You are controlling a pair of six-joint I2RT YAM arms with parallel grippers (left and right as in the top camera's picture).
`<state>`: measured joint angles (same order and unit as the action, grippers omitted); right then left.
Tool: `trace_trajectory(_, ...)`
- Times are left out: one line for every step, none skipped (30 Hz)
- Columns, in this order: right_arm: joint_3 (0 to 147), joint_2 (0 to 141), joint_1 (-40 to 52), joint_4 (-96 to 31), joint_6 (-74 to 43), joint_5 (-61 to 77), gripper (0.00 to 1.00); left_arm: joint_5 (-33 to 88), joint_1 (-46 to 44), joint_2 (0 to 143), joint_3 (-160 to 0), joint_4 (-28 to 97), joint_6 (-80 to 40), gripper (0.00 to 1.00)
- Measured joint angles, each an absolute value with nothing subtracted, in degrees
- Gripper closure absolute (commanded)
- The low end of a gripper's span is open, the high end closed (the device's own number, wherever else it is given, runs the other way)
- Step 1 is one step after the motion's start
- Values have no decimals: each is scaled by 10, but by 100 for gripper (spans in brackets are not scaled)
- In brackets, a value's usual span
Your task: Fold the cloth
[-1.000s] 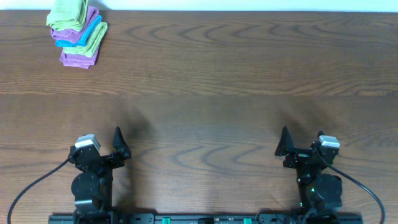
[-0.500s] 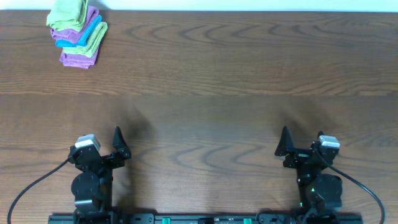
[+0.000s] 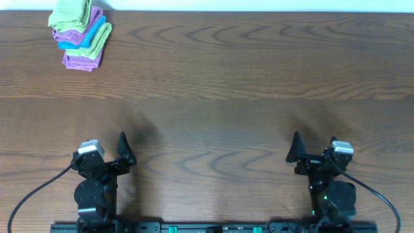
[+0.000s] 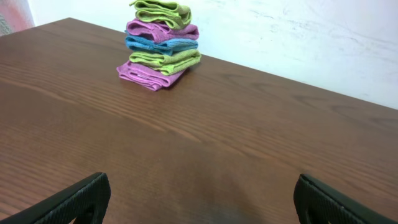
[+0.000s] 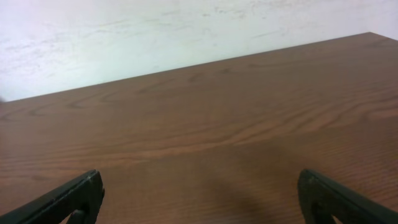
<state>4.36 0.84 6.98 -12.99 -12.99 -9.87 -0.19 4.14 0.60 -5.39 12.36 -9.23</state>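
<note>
A lime-green cloth [image 3: 70, 14] lies folded on top of a stack of folded cloths at the table's far left corner; it also shows in the left wrist view [image 4: 160, 11]. A second folded lime-green cloth [image 4: 169, 60] sits lower in the stack. My left gripper [image 3: 107, 154] is open and empty at the near left edge, far from the stack; its fingers frame bare wood in the left wrist view [image 4: 199, 202]. My right gripper [image 3: 315, 153] is open and empty at the near right edge, over bare wood in the right wrist view [image 5: 199, 199].
The stack also holds purple cloths [image 3: 80, 62] and a bright blue cloth [image 3: 83, 40]. The brown wooden table [image 3: 226, 97] ends at a white wall [image 5: 155, 31] along its far edge.
</note>
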Motion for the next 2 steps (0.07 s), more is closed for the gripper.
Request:
trace_trajectory(44,8,70,-130,-130,-99,1,-2,41,6,-54,124,-92,5)
trace_trajectory(44,8,70,-130,-130,-99,1,-2,41,6,-54,124,-92,5)
